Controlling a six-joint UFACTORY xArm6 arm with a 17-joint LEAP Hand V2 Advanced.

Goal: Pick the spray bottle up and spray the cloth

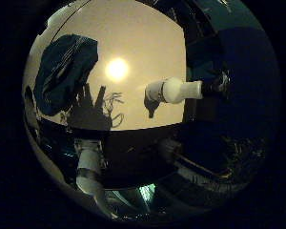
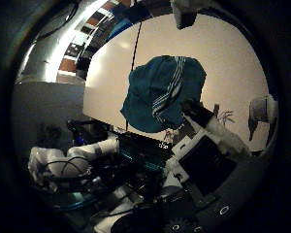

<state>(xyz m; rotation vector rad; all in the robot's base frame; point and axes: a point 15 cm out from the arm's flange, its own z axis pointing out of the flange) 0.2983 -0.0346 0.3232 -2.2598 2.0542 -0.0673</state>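
Note:
A dark teal cloth [image 2: 160,89] with pale stripes lies crumpled on a light tabletop [image 2: 228,58]; the right little finger side palm view shows it [image 1: 65,65] near the table's edge. My right hand [image 2: 211,136] hovers above the table, away from the cloth, with its fingers [image 1: 176,91] relaxed and spread. Nothing is between them. The hand's shadow falls on the table beside the cloth. I cannot make out a spray bottle in either view.
A bright light reflection [image 1: 116,69] shines on the table next to the cloth. The table edge [image 2: 107,116] runs just past the cloth, with dark clutter and equipment [image 2: 145,155] below it.

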